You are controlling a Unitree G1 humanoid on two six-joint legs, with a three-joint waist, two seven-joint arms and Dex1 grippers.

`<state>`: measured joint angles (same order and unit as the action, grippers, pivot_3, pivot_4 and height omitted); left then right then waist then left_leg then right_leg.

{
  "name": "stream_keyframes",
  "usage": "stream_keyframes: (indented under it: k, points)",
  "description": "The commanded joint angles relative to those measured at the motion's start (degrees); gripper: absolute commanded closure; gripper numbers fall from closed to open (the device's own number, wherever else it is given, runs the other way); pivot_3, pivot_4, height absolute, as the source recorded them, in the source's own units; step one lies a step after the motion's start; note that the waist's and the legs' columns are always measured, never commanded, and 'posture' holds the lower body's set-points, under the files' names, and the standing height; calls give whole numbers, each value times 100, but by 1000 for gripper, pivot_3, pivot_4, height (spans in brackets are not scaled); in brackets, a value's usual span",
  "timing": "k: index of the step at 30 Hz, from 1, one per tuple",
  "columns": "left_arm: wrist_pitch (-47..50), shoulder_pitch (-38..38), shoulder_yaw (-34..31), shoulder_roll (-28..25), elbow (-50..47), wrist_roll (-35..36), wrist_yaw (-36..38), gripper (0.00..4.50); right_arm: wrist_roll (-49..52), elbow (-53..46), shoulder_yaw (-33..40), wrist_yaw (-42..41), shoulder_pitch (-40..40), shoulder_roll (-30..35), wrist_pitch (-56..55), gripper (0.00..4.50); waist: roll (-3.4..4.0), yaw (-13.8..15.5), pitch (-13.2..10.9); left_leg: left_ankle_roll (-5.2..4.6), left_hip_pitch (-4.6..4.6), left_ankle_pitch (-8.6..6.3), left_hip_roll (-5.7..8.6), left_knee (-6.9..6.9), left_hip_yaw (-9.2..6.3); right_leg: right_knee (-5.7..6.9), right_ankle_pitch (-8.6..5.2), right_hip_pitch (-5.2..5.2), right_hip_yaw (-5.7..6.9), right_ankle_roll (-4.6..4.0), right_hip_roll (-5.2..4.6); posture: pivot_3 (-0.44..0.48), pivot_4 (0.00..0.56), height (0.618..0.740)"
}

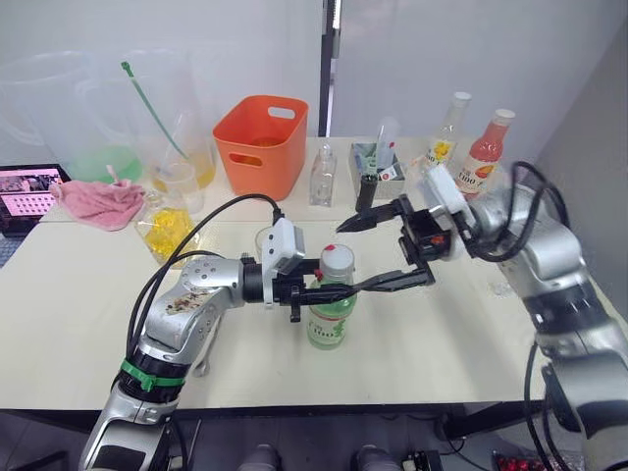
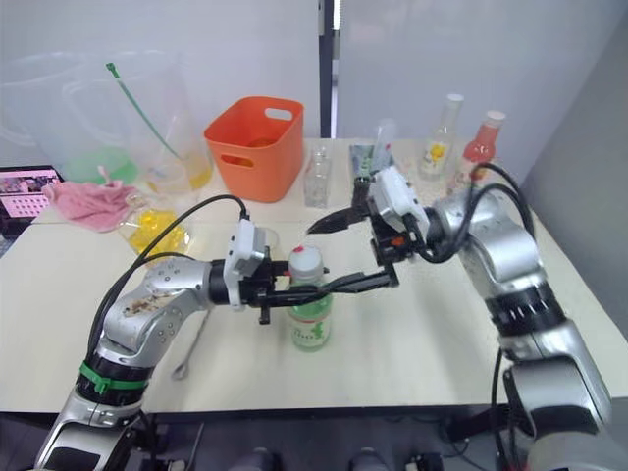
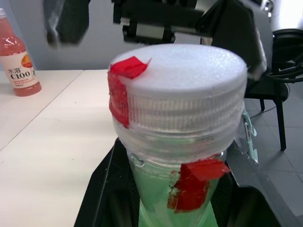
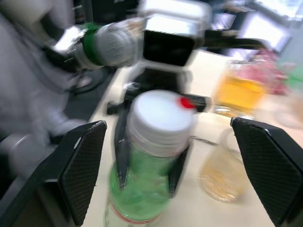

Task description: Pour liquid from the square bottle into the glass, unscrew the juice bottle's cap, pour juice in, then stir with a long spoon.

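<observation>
Taking the juice bottle (image 1: pixel 329 312) near the table's front edge as the landmark: well behind it to the left sits the square bottle (image 1: pixel 167 232) with its yellow contents, and the glass (image 1: pixel 265 242) stands just behind it. The left gripper (image 1: pixel 316 292) is clamped on the bottle's neck, steadying it upright. On top sits the juice bottle's cap (image 1: pixel 338 259), not yet off. To its right, the right gripper (image 1: pixel 378 253) hovers with fingers wide apart, level with the cap. Uncapping looks to be the step in hand; next the right fingers need to centre over the cap, close and twist.
</observation>
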<state>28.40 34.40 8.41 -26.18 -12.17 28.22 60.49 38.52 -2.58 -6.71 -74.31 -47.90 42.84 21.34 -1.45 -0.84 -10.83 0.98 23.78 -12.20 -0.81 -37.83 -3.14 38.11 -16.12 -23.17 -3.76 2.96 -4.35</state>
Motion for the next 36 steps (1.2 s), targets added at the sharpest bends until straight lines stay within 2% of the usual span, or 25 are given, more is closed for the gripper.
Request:
stream_keyframes:
  k: [1, 5, 10, 16, 19, 22, 28, 33, 35, 36]
  points:
    - [-129, 63, 42, 54, 122, -38, 22, 3109, 793, -1744, 873, 1532, 642, 66, 1095, 40, 0, 12, 0, 0, 0, 0, 0, -1, -2, 1, 0, 2, 0, 0, 1, 0, 150, 740]
    - [-195, 147, 117, 154, 293, -30, 106, 3109, 1321, -3119, 1193, 3219, 1263, -37, 2125, 40, 0, 12, 0, 0, 0, 0, 1, -2, -1, -5, 0, 7, 0, 1, 0, 0, 150, 740]
    - [-249, 213, 195, 260, 442, -18, 227, 3109, 1776, -3816, 1126, 4704, 1345, -345, 2871, 40, -1, 26, 1, 5, -2, 5, 3, -4, -1, -8, -1, 14, 0, 2, 1, 0, 150, 740]
    - [-287, 255, 230, 348, 502, -42, 274, 3109, 1724, -4006, 924, 5553, 1354, -468, 3360, 40, -1, 54, 1, 4, 0, 4, 8, -4, -2, -8, -1, 14, 0, 3, -2, 0, 150, 740]
    - [-322, 271, 246, 393, 546, -86, 277, 3109, 1676, -3973, 901, 5661, 1373, -455, 3446, 40, -1, 66, 1, 4, 0, 4, 8, -4, -2, -10, -1, 15, 0, 3, -1, 0, 150, 740]
    - [-348, 274, 240, 414, 564, -109, 280, 3109, 1724, -3968, 903, 5700, 1383, -477, 3488, 861, -1, 65, 1, 4, 0, 4, 8, -4, -1, -11, -1, 15, 0, 3, -1, 0, 150, 740]
    - [-347, 231, 210, 416, 534, -133, 246, 3109, 1783, -3946, 878, 5585, 1374, -416, 3505, 2808, -1, 65, 1, 4, 0, 4, 7, -4, -1, -12, -1, 15, 0, 3, -1, 0, 150, 740]
    - [-324, 146, 171, 406, 460, -157, 119, 3109, 1668, -3736, 731, 4897, 1427, -211, 3301, 2809, -1, 66, 1, 4, 0, 4, 7, -4, -2, -13, -1, 18, 0, 3, -1, 0, 150, 740]
    - [-319, 106, 148, 378, 420, -158, 88, 3109, 1528, -3536, 581, 4338, 1362, -101, 3076, 2809, -1, 65, 1, 4, -1, 4, 7, -4, -1, -15, -1, 20, 0, 4, -1, 0, 150, 740]
    - [-293, 41, 115, 338, 353, -146, 56, 3109, 1249, -3285, 374, 3671, 1278, -11, 2660, 2809, -1, 60, 1, 4, -2, 4, 7, -4, -1, -15, -1, 21, 0, 4, 0, 0, 150, 740]
